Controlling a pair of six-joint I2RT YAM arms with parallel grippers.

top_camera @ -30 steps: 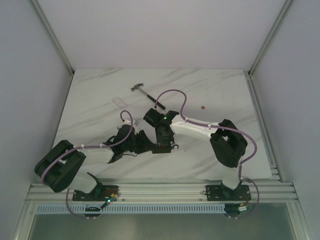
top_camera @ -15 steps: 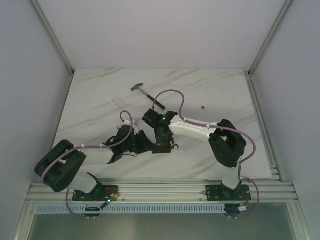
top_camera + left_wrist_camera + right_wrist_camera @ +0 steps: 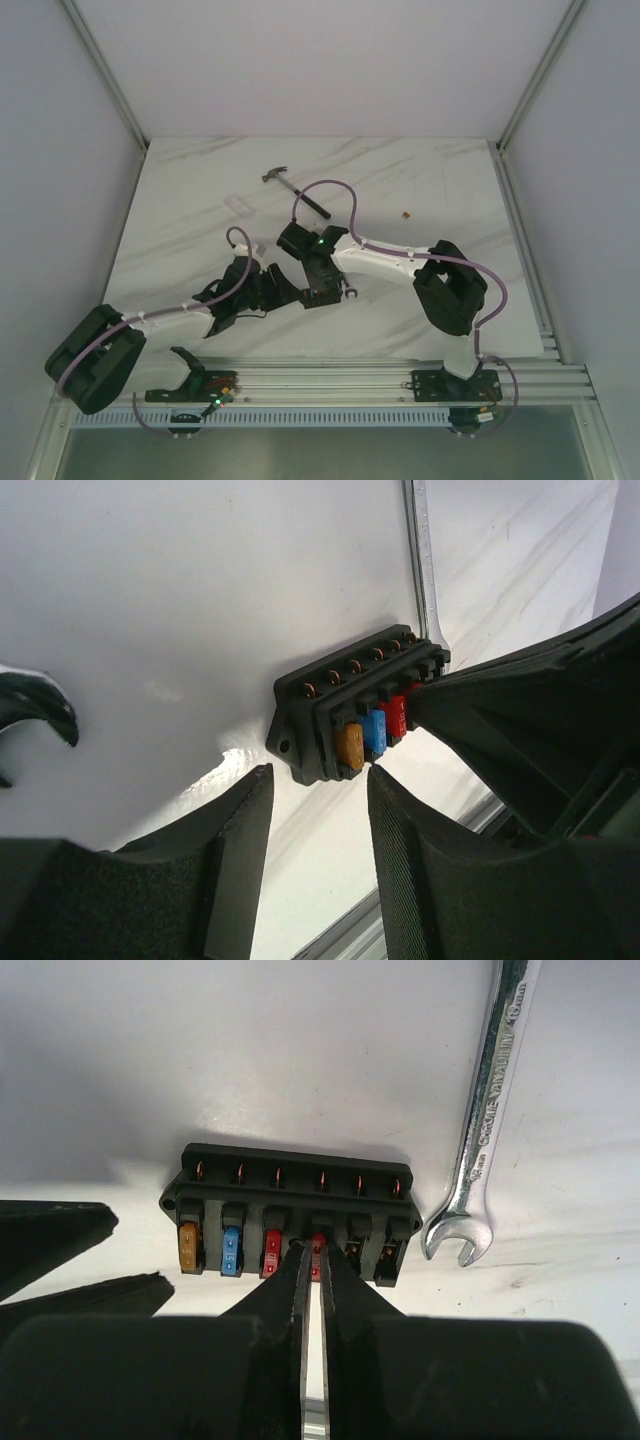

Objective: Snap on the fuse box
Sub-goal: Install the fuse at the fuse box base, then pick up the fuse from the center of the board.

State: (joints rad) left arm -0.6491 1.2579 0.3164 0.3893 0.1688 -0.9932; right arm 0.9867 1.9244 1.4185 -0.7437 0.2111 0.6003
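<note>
Top external: the left arm (image 3: 170, 315) and right arm (image 3: 385, 260) are meeting near the centre of the table (image 3: 200, 180), and a hammer (image 3: 290, 189) is lying at 12 o'clock of their wrists. Left wrist: the left gripper (image 3: 320, 820) is hanging with its fingers spread and gripping nothing. The fuse box (image 3: 340, 705) is sitting flat on the table just past the gap at 12 o'clock, and a wrench (image 3: 424, 570) is lying beyond it at 1 o'clock. Right wrist: the right gripper (image 3: 315, 1260) is pinching a red fuse (image 3: 317, 1245) in the box's 4th slot from the left, fingers nearly together, with 3 seated fuses showing at 9 o'clock of it.
</note>
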